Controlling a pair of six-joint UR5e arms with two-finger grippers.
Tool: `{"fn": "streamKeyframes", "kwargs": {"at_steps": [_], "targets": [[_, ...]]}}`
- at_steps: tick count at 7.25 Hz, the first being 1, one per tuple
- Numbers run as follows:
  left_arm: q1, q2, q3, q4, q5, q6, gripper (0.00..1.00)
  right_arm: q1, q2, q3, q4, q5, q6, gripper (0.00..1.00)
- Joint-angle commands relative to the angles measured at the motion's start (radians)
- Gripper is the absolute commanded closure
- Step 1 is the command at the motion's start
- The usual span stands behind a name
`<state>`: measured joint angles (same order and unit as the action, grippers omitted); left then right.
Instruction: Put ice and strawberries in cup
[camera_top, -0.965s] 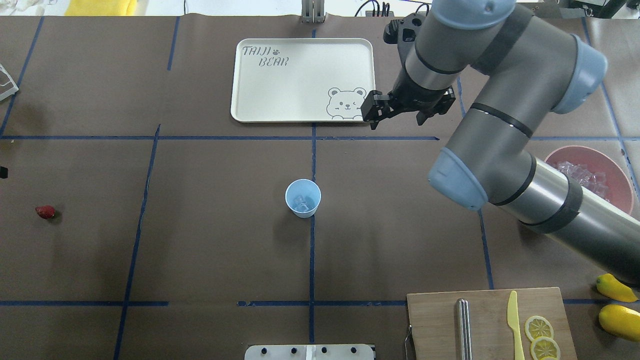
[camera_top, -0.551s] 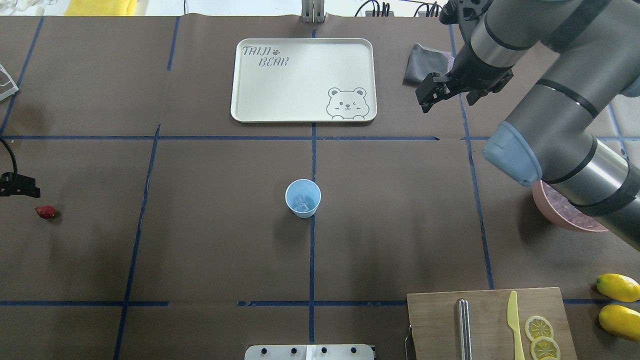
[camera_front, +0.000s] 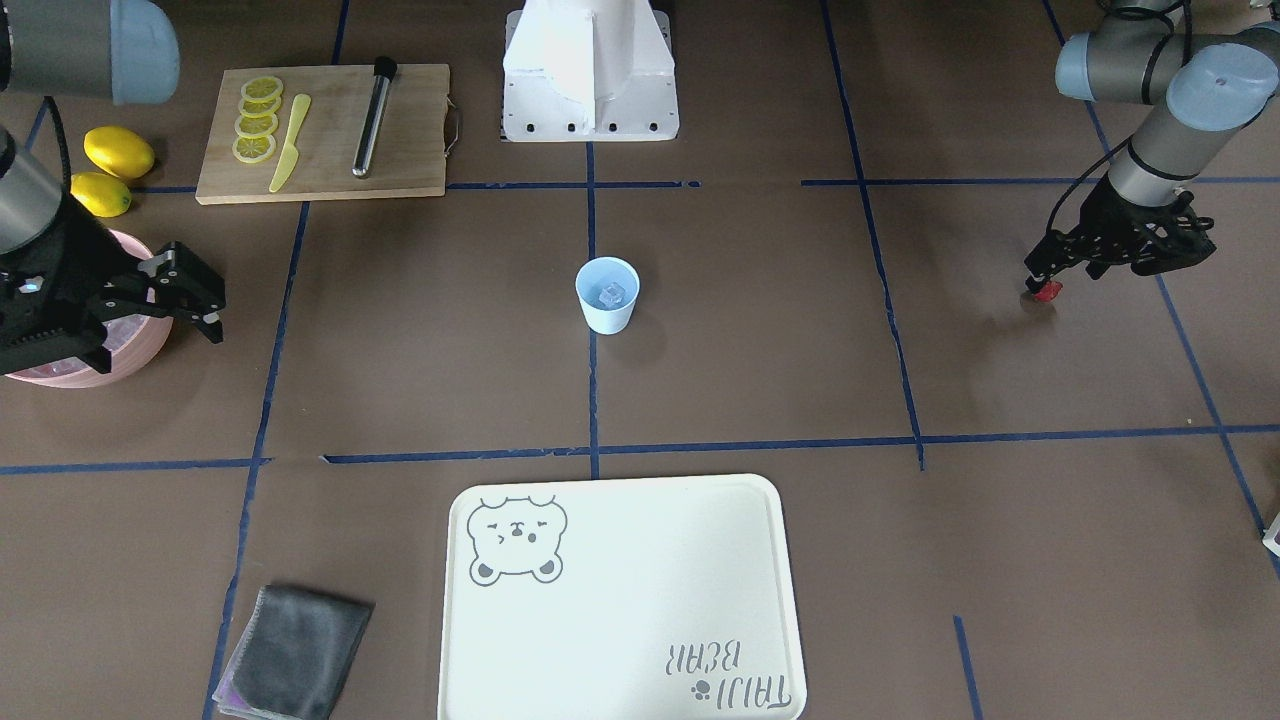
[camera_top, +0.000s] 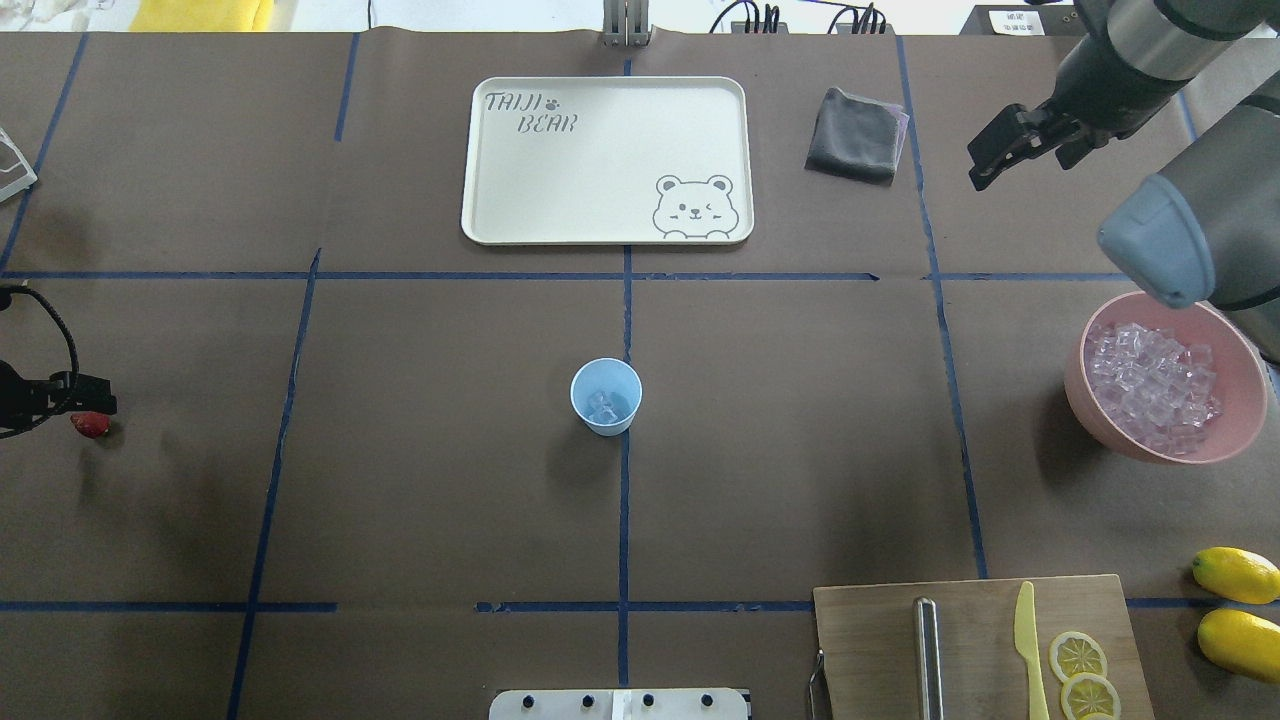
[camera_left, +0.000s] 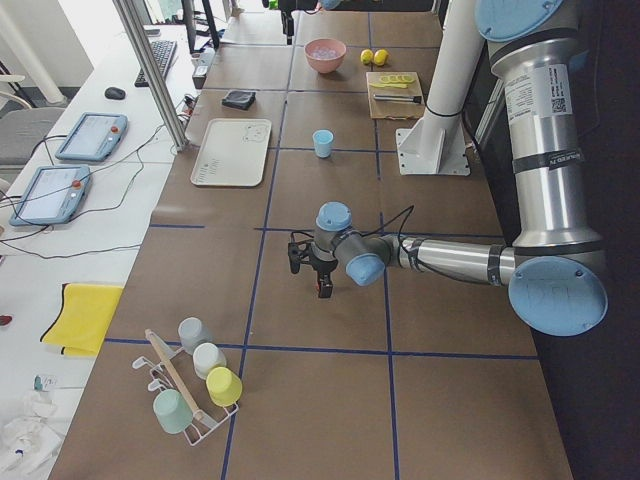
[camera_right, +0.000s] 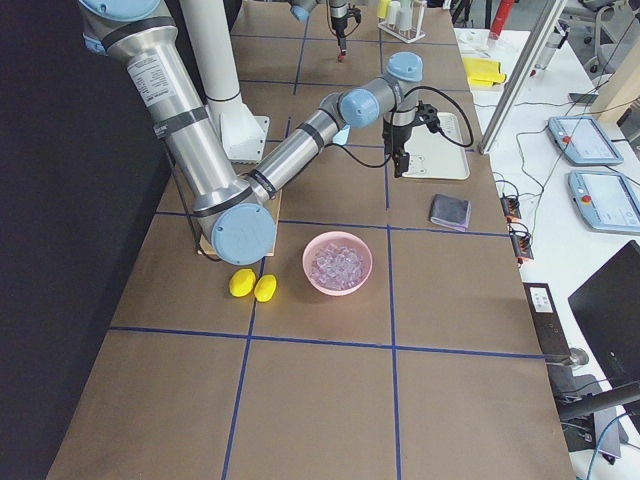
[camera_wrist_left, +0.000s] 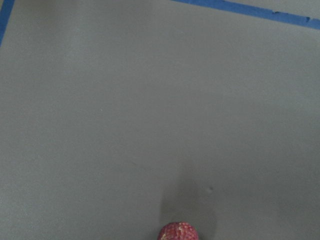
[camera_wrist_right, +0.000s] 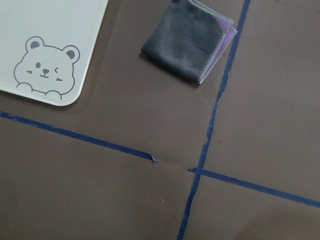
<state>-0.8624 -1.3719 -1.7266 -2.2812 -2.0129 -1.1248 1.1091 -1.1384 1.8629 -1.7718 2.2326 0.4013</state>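
The pale blue cup (camera_top: 606, 397) stands at the table's middle with ice cubes (camera_top: 603, 406) inside; it also shows in the front view (camera_front: 607, 293). The dark-red strawberry (camera_top: 90, 425) lies on the mat at the far left, and shows in the front view (camera_front: 1047, 291) and at the bottom edge of the left wrist view (camera_wrist_left: 177, 232). My left gripper (camera_top: 98, 407) hovers right beside it and looks open and empty. My right gripper (camera_top: 990, 155) is open and empty, raised over the far right of the table, beyond the pink bowl (camera_top: 1100, 425) of ice (camera_top: 1150, 385).
A cream bear tray (camera_top: 605, 160) lies at the far middle, with a folded grey cloth (camera_top: 855, 135) to its right. A cutting board (camera_top: 880, 640) with a yellow knife, a metal rod and lemon slices sits near right. Two lemons (camera_top: 1237, 605) lie beside it.
My right arm swung right and away from the tray's corner, uncovering the pink bowl. My left gripper came in from the left edge and reached the strawberry.
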Motion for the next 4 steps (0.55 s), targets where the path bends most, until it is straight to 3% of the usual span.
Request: {"fn": "streamKeyframes", "kwargs": {"at_steps": [1,4], "targets": [[0.003,-0.016,0.019,-0.004,0.002,0.0,0.0,0.067,-0.055,-0.002,0.0,0.022,-0.117,0.0],[0.003,-0.019,0.032,-0.006,0.0,0.0,0.12,0.09,-0.075,-0.004,0.0,0.022,-0.148,0.0]]}}
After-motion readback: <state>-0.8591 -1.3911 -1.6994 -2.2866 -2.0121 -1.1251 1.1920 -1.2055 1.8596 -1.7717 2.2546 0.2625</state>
